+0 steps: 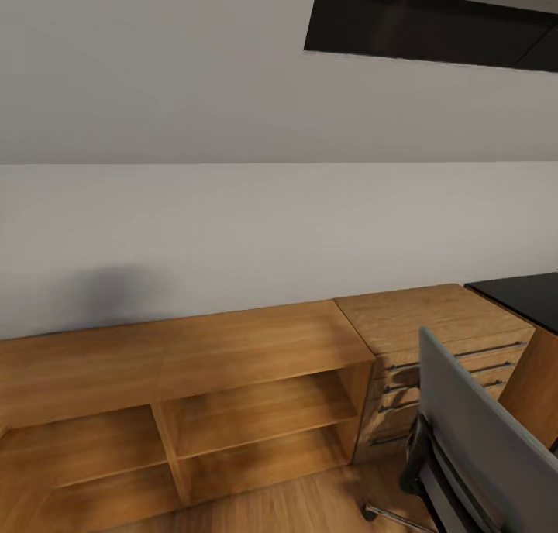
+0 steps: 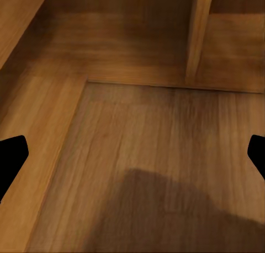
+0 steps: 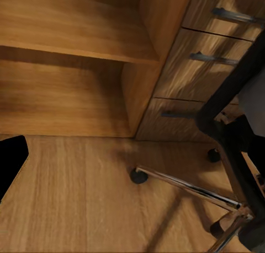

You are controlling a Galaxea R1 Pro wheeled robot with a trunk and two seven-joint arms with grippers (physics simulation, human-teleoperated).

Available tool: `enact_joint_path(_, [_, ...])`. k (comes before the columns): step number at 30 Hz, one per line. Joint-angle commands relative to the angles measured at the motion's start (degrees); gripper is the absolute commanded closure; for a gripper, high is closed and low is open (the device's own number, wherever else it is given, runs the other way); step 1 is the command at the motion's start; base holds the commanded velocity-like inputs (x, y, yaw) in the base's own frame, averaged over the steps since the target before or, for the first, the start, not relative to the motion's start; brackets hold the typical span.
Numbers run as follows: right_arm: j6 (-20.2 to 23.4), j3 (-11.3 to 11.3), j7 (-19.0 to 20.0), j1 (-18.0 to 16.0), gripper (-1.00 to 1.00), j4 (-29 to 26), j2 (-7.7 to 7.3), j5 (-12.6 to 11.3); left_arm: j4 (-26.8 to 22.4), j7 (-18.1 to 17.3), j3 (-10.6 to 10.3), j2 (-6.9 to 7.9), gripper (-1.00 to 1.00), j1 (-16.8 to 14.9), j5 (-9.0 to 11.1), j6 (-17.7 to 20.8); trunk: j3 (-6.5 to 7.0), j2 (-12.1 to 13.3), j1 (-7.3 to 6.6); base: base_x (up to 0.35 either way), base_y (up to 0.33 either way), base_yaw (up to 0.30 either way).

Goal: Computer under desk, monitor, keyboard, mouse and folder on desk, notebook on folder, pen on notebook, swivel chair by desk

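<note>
Swivel chair [image 1: 477,432] is seen beside a drawer unit [image 1: 442,347]; left gripper [image 2: 132,154] is spread, right gripper's state cannot be told.

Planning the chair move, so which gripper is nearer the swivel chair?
Right. The right wrist view looks onto the swivel chair and its base beside the drawer unit; the left wrist view faces the open shelf unit and floor.

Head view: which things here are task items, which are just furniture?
Task items:
- swivel chair, grey back, wheeled base on the wood floor
- black surface at right edge, possibly the desk; cannot confirm

Just furniture:
- open wooden shelf unit
- wooden drawer unit with metal handles
- dark skylight
</note>
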Motion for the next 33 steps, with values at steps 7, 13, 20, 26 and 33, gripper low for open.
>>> enact_joint_path(7, [-0.2,0.5,1.3,0.0,-1.0,0.1,0.07,-0.4,-0.1,0.5,-0.5,0.01,-1.0,0.0,0.0,0.0,-0.38,0.0,0.03,0.087,0.283,-0.234])
enact_joint_path(13, [-0.2,0.4,1.9,0.0,-1.0,0.1,0.03,-0.4,-0.1,0.6,-0.5,0.01,-1.0,0.0,0.0,0.0,-0.62,0.0,0.03,0.004,0.067,-0.263])
enact_joint_path(20, [-0.2,0.4,1.9,0.0,-1.0,0.1,0.02,-0.4,-0.1,0.6,-0.5,0.01,-1.0,0.0,0.0,-0.1,-0.88,0.0,0.03,0.0,0.016,-0.267])
enact_joint_path(26, [-0.2,0.4,1.9,0.0,-1.0,0.1,0.02,-0.4,-0.1,0.7,-0.5,0.01,-1.0,0.0,0.0,-0.1,-1.1,0.0,0.03,0.0,0.208,-0.268])
enact_joint_path(33, [-0.2,0.1,1.8,0.0,-1.0,0.0,0.08,-0.7,-0.1,0.6,-0.4,0.08,-1.0,0.0,0.0,0.0,-1.41,0.0,0.03,0.0,0.088,-0.263])
